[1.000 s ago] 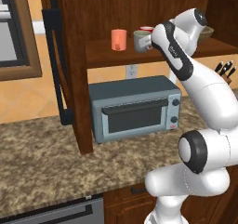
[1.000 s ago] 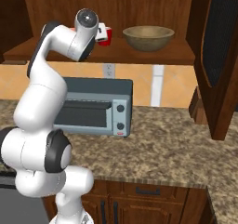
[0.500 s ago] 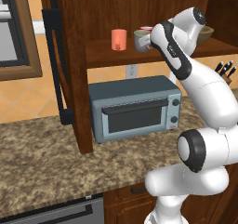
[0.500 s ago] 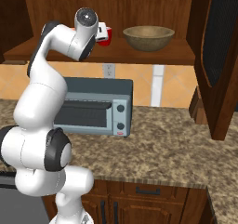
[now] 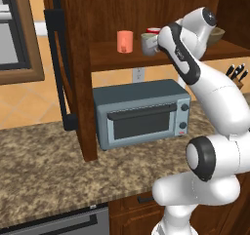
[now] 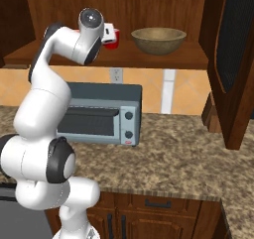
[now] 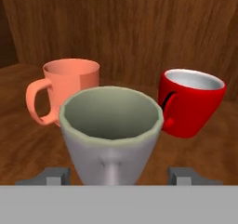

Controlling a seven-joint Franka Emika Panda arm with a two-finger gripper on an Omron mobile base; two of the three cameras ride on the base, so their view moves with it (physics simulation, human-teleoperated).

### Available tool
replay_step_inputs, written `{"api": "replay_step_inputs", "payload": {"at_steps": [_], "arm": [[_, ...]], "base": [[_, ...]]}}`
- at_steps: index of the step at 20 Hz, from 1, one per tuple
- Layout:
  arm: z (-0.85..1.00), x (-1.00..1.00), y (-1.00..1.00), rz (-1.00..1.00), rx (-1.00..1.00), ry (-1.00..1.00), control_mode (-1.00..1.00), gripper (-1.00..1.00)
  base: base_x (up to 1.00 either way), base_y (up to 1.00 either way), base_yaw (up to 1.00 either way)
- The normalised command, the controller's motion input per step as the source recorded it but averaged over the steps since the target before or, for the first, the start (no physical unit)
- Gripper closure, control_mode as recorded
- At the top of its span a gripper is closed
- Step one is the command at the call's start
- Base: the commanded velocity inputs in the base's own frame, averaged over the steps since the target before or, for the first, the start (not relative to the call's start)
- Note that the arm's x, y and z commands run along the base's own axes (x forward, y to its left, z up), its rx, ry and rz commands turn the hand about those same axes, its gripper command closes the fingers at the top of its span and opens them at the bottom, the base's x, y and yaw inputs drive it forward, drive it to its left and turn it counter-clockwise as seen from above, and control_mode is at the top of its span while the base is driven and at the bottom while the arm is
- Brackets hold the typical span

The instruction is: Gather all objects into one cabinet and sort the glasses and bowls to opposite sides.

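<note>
Left base view: a speckled stone counter (image 5: 44, 166) runs under a dark wooden cabinet (image 5: 78, 83), whose single shelf (image 5: 112, 56) sits above a grey toaster oven (image 5: 141, 113). The cabinet door (image 5: 58, 63), with its long black handle, stands open to the left. A knife block (image 5: 238, 75) stands on the counter at the right edge.

On the shelf, the pink cup (image 5: 125, 41) stands upright toward the left, well back from the front edge. The grey mug (image 5: 148, 44) stands just beside it on the right, and the red cup (image 5: 153, 30) shows behind the mug, partly hidden by the arm. In the right base view, the tan bowl (image 6: 158, 40) sits at the far right of the same shelf, well apart from the cups, with bare shelf board between it and the red cup (image 6: 113, 38). The right-hand door (image 6: 233, 64) hangs open past the shelf end.

Hand view: the gripper (image 7: 120, 175) faces the grey mug (image 7: 111, 130), which stands upright between the two fingertips (image 7: 56, 176). The jaws are spread wide, each tip clear of the mug wall with a visible gap. The pink cup (image 7: 69, 90) is behind and left, and the red cup (image 7: 190, 102), upright, is behind and right; whether they touch the mug cannot be told.
</note>
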Motion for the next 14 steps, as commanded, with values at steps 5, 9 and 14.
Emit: {"api": "replay_step_inputs", "payload": {"at_steps": [5, 9, 14], "arm": [[0.00, -0.09, -0.18, -0.06, 0.00, -0.10, -1.00, -1.00], [0.00, -0.38, -0.24, -0.09, 0.00, -0.08, -1.00, -1.00], [-0.01, -0.93, -0.22, -0.04, 0.00, -0.01, -1.00, -1.00]], "base": [[0.00, 0.00, 0.00], [0.00, 0.00, 0.00], [0.00, 0.00, 0.00]]}}
